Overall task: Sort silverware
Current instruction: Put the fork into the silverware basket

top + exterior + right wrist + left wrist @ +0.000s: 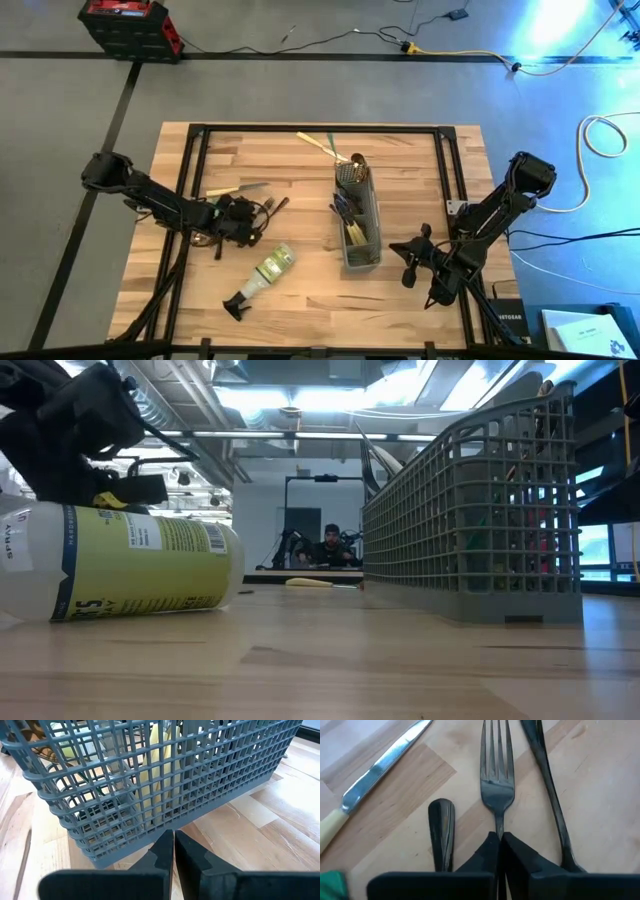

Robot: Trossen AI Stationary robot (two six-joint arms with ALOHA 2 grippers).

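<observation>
Grey mesh caddy (359,225) at table centre is loaded w/ cream-handled and dark silverware (352,214). Dark fork (496,775) is pinched by left gripper (499,841), left of caddy. Right gripper (173,839) is parked shut, empty, right of caddy.

dark fork (497,775) flat on the wood, a cream-handled knife (367,782) lying angled just beside it.

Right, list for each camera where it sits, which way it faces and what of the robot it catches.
High: overhead, straight down on the table; both arms show.
Low: table height, level across; spray bottle, mesh caddy, an arm above the bottle.
Left wrist: behind the left pincer, shut on a dark fork.
Right wrist: behind the shut right pincer, facing the caddy.
Shared: the caddy shows in the high, low and right wrist views.
</observation>
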